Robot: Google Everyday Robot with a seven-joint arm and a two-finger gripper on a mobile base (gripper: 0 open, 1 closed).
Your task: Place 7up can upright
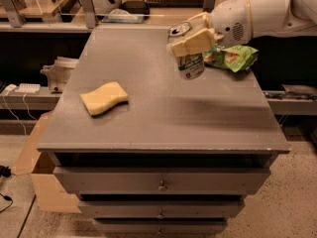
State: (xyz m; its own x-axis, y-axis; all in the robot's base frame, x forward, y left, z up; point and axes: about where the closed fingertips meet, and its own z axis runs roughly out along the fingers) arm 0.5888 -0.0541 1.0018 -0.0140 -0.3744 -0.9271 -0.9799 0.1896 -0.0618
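Note:
The 7up can (188, 63) is a silver-white drink can with a shiny top end. It is held nearly upright, leaning slightly, above the right rear part of the grey table top (163, 113). My gripper (190, 37), with cream-coloured fingers (192, 43), is shut on the can's upper half, coming in from the right on a white arm. The can's base is clearly above the table surface.
A green crinkly snack bag (233, 57) lies just right of the can, behind the gripper. A yellow sponge (104, 98) lies on the left of the table. Drawers sit below the front edge. A cardboard box (42, 182) stands on the floor at left.

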